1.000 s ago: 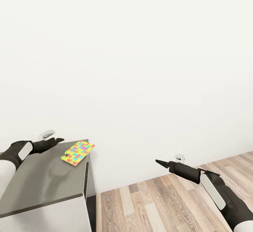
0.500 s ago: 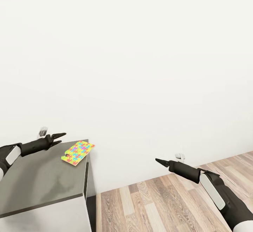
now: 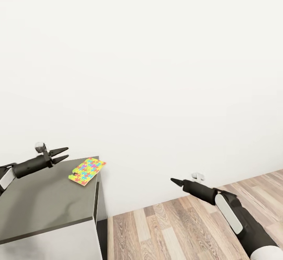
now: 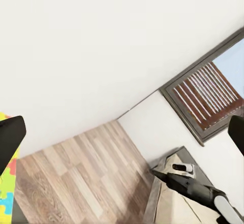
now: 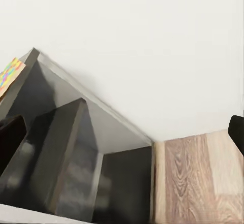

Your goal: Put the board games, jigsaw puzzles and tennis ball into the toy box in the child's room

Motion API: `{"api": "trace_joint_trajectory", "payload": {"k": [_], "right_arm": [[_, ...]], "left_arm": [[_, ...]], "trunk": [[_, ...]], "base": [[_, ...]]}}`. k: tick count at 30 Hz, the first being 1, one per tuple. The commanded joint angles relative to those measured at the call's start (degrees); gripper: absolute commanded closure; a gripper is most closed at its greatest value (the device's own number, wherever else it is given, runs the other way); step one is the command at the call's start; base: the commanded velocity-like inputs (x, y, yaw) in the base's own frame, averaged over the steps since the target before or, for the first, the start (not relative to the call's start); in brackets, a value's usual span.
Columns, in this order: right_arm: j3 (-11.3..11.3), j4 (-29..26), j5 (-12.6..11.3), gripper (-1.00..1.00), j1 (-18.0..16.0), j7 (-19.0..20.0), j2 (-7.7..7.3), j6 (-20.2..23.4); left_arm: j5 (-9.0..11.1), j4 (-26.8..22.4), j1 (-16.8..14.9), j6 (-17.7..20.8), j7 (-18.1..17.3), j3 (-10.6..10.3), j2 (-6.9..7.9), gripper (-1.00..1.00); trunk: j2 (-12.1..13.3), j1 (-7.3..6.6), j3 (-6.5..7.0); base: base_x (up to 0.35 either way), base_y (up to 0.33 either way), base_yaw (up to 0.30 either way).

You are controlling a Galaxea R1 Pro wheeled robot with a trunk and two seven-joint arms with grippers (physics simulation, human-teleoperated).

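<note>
1. One puzzle (image 3: 87,170) lies flat at the table's (image 3: 47,201) far corner, by the wall, not yet boxed.
2. Left gripper (image 3: 62,154) hovers just beside it, jaws parted, empty.
3. Right gripper (image 3: 173,181) hangs over the floor (image 3: 177,228); its fingers are wide apart, holding nothing.
4. Judged: collecting mostly remains.

Multicoloured interlocking-piece jigsaw puzzle (image 3: 87,171), dark grey desk top (image 3: 43,205), pale wood-plank floor (image 3: 173,228), white wall (image 3: 157,75)

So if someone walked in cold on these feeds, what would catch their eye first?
The bright jigsaw puzzle, lying flat at the far corner of the dark grey desk against a blank white wall. Next, the left gripper, open and poised above the desk just short of the puzzle, and the right gripper out over the wood floor.
</note>
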Motion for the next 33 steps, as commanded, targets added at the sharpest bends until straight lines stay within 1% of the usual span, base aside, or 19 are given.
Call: {"api": "trace_joint_trajectory", "payload": {"k": [1,3,4,6,7,8,9,11,12,14,18,19,25,33], "right_arm": [[0.0,0.1,-0.4,-1.00,-0.4,-2.8,1.40,0.7],[0.0,0.3,-0.5,-1.00,-0.9,-5.2,2.85,1.3],[0.0,0.8,-0.5,-1.00,-1.8,-6.9,4.47,2.2],[0.0,1.6,-0.5,-1.00,-3.2,-8.2,6.32,3.3],[0.0,2.9,-0.3,-1.00,-4.8,-9.0,8.30,4.3],[0.1,3.9,-0.1,-1.00,-5.5,-9.3,9.31,4.7],[0.2,6.7,0.1,-1.00,-7.0,-9.8,11.31,5.2],[0.2,10.0,0.3,-1.00,-8.6,-10.0,12.90,5.4],[0.3,13.3,0.4,-1.00,-10.3,-10.2,13.94,5.6],[0.4,17.3,0.5,-1.00,-12.3,-10.3,14.83,5.8],[0.5,20.4,0.6,-1.00,-13.9,-10.2,15.42,6.0],[0.5,20.7,0.6,-1.00,-14.0,-10.2,15.47,6.0],[0.4,21.8,0.6,-1.00,-14.5,-9.9,15.58,6.0],[0.1,20.3,0.5,-1.00,-14.4,-9.6,15.64,6.0]], "left_arm": [[0.0,0.0,0.0,0.6,-1.0,0.0,0.69,-1.00],[0.1,0.0,0.1,0.6,-1.8,0.0,1.33,-1.00],[0.1,0.0,0.1,0.6,-2.6,0.0,1.88,-1.00],[0.0,0.0,0.2,0.7,-3.4,-0.1,2.26,-1.00],[0.0,0.0,0.2,0.7,-4.1,-0.1,2.55,-1.00],[0.0,0.0,0.2,0.7,-4.4,-0.1,2.68,-1.00],[0.0,0.0,0.2,0.7,-4.8,-0.1,2.90,-1.00],[0.0,0.0,0.3,0.7,-5.1,-0.1,3.04,-1.00],[0.0,0.0,0.3,0.7,-5.3,-0.1,3.13,-1.00],[0.0,0.0,0.3,0.8,-5.4,-0.1,3.18,-1.00],[0.0,0.0,0.3,1.2,-5.7,-0.3,3.18,-1.00],[0.0,0.0,0.3,1.3,-5.8,-0.3,3.17,-1.00],[0.1,-0.1,0.3,2.8,-5.9,-0.5,3.09,-1.00],[0.2,-0.2,1.4,3.5,-6.0,-0.5,2.99,-1.00]], "trunk": [[0.0,0.00,-0.06],[0.0,0.00,-0.06],[0.0,0.00,-0.06],[0.0,0.00,-0.06],[0.0,0.00,-0.06],[0.0,0.00,-0.06],[0.0,0.00,-0.06],[0.0,0.00,-0.06],[0.0,0.00,-0.06],[0.4,-0.22,0.12],[2.0,-1.10,0.83],[2.4,-1.32,1.01],[2.4,-1.32,1.01],[2.4,-1.32,1.01]], "base": [[0.000,0.000,0.000],[0.000,0.000,0.000],[0.000,0.000,0.000],[0.000,0.000,0.000],[0.000,0.000,0.000],[0.000,0.000,0.000],[0.000,0.000,0.000],[0.000,0.000,0.000],[0.000,0.000,0.000],[0.000,0.000,0.000],[0.000,0.000,0.000],[0.000,0.000,0.000],[0.000,0.000,0.000],[0.000,0.000,0.000]]}}
